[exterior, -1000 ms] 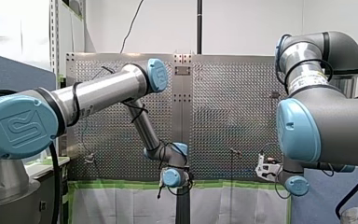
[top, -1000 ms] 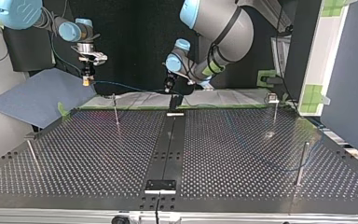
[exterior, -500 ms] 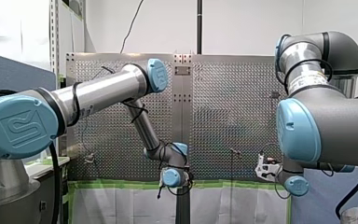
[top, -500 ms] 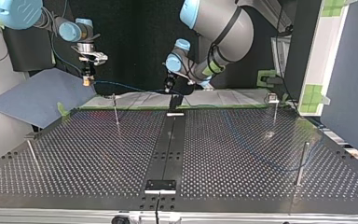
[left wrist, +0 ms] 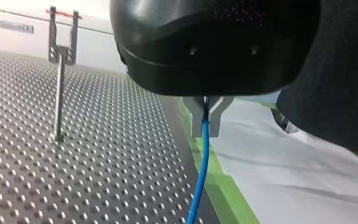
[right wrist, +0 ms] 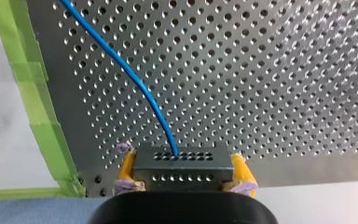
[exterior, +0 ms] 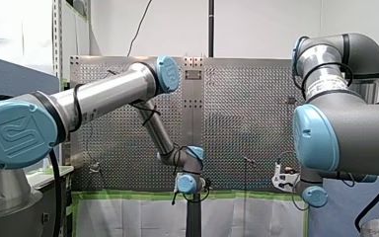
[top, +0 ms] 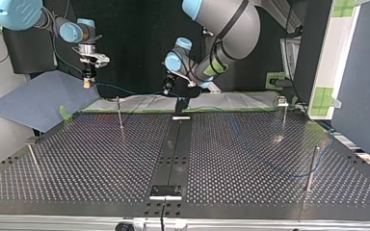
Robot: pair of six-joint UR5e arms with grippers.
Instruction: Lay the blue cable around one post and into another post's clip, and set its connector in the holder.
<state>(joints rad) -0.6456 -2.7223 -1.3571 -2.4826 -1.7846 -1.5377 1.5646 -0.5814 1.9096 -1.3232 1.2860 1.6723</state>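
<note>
Pinches the blue cable (left wrist: 201,172) in my left gripper (left wrist: 205,126), fingers closed, above the table's (left wrist: 98,177) green-taped edge; clamps the connector (right wrist: 182,158) between my right gripper's (right wrist: 182,173) yellow pads (right wrist: 127,167), raised near that edge's corner.

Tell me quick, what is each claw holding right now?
Left gripper: shut on the cable.
Right gripper: shut on the connector.

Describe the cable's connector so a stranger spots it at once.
Follow the perforated table to its far edge at the top view's left, where my right gripper hangs. Pinched in it is the connector: a small dark block with rows of holes, the one block the blue cable plugs into.
</note>
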